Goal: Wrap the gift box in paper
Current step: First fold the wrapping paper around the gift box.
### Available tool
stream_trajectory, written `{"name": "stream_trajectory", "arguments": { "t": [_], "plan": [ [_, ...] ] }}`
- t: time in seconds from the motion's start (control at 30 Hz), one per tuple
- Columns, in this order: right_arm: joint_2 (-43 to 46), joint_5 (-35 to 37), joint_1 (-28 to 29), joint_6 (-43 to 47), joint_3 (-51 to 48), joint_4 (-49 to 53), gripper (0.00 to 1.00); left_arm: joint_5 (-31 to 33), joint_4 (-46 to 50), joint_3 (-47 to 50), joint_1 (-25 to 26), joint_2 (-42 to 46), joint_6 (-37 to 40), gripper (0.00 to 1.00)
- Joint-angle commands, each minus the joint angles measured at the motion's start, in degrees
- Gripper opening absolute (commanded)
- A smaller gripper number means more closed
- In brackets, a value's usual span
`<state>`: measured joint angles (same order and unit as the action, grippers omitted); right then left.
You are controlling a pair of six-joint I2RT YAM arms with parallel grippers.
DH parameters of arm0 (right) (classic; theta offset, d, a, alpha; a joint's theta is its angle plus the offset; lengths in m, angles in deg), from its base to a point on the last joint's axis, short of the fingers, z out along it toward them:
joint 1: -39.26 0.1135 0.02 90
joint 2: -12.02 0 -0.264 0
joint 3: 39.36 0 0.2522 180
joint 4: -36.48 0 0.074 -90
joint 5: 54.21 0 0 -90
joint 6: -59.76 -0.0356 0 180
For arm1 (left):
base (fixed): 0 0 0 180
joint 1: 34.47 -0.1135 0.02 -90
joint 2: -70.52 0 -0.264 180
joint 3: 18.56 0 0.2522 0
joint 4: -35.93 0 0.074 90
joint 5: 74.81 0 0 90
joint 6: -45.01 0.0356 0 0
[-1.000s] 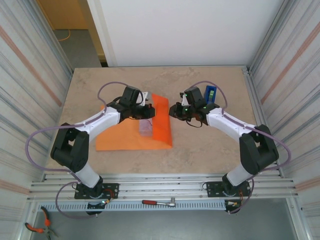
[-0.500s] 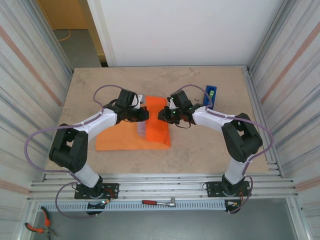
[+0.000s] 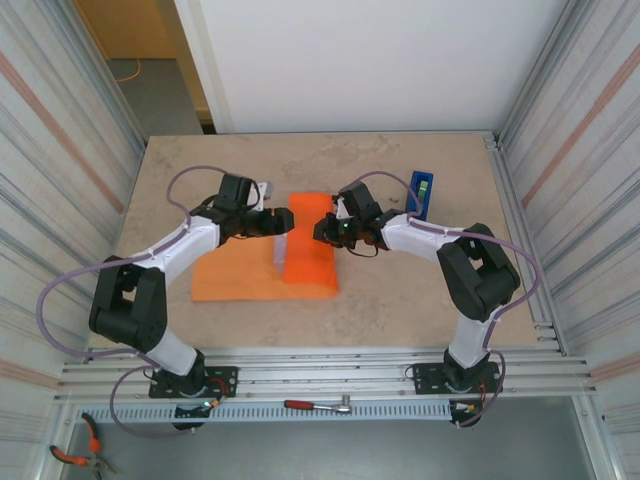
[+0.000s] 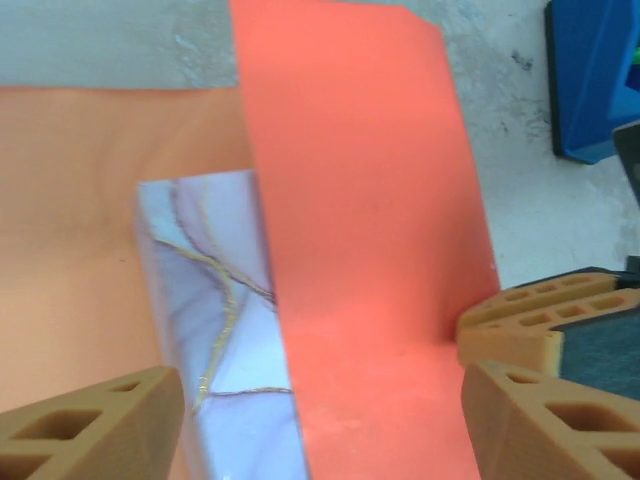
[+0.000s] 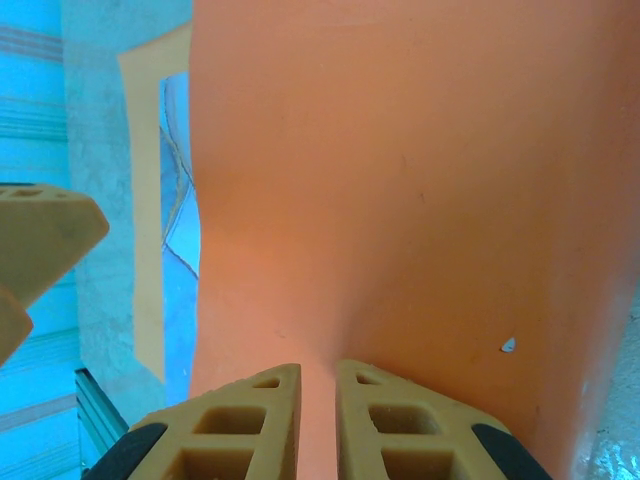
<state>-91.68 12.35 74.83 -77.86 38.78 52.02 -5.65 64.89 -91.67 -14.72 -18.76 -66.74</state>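
At the near edge, a ratchet [image 3: 318,405] lies on the rail [image 3: 400,372], with pliers [image 3: 72,456] in the left corner below it. The 2 arm bases are bolted to this rail.

Beyond them, the paper [image 3: 240,282] lies flat on the table [image 3: 400,300], left of centre. Its right part is folded up and over as 1 flap, leaning toward the left. The box [image 3: 279,256] sits on the paper just under this flap. In the left wrist view the flap hides the right part of the box [image 4: 225,340], and the marbled left part stays bare. Whether the flap rests on the lid cannot be told.

The left gripper [image 3: 284,222] hovers over the far side of the box, pointing right. Its jaws are spread wide: 1 finger is over the flat sheet and the other past the flap's right edge, and they grasp nothing.

The right gripper [image 3: 322,232] points left from the other side. Its 2 fingers [image 5: 240,420] are pressed almost together, pushing against the flap's outer side. From the left wrist, those fingertips show at the flap's right border.

Farther back and to the right, the blue dispenser [image 3: 421,192] stands on bare table, well apart from the paper.
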Motion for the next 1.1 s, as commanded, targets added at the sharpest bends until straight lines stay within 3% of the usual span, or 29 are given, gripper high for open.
{"name": "stream_trajectory", "arguments": {
  "t": [0.0,0.2,0.6,0.83,1.07],
  "plan": [
    [-1.6,0.3,0.5,-1.1,-1.4,1.0,0.17,1.1,1.6,0.5,-0.1,0.9,0.9,0.81],
    [-1.9,0.4,0.6,-1.1,-1.3,0.9,0.17,2.0,1.3,-0.1,-0.1,-1.9,0.2,0.90],
    [-1.7,0.4,0.6,-1.4,-1.6,0.9,0.17,3.3,0.5,-1.0,3.3,-6.2,-0.5,0.94],
    [-1.1,-0.3,0.6,-0.8,-0.9,2.3,0.17,5.9,0.3,1.5,5.1,-7.0,-2.2,0.92],
    [3.8,-0.1,0.0,0.0,0.8,3.9,0.21,6.3,-0.2,4.0,5.9,-6.8,-2.9,0.83]
  ]
}}
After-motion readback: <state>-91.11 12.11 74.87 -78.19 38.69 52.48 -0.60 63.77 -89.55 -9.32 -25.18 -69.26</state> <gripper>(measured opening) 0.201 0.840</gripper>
